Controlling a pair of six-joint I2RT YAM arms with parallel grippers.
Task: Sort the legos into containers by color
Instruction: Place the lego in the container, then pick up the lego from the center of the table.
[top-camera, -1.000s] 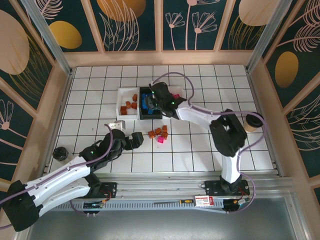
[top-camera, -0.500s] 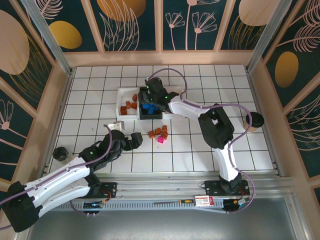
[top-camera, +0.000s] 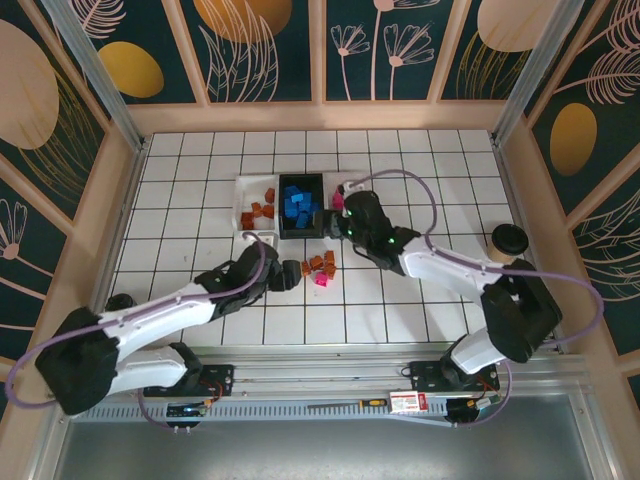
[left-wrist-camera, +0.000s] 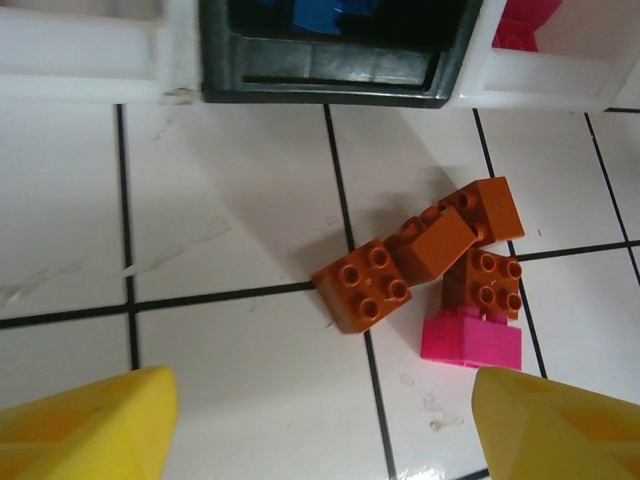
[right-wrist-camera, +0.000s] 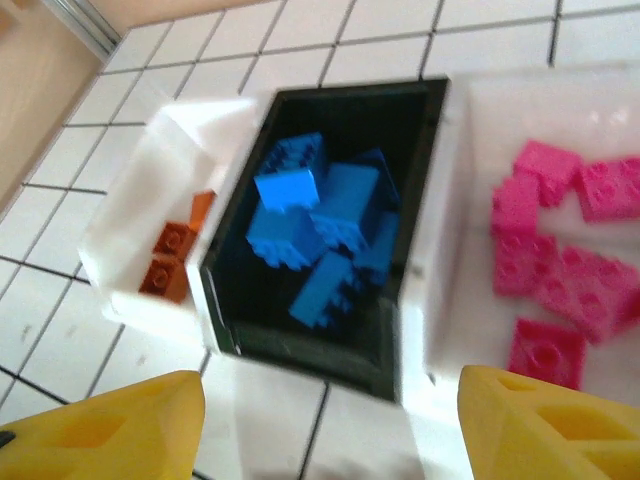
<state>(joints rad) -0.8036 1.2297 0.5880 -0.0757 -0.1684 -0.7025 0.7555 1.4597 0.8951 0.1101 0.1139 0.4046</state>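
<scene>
Loose legos (left-wrist-camera: 400, 270) lie just beyond the left gripper (left-wrist-camera: 320, 430), fingers spread, slightly right of centre; the right gripper (right-wrist-camera: 325, 425), likewise spread, faces the containers (right-wrist-camera: 310, 360)

top: overhead, far | left wrist: near, down | right wrist: near, down | shared: black tray (left-wrist-camera: 330, 80)
</scene>
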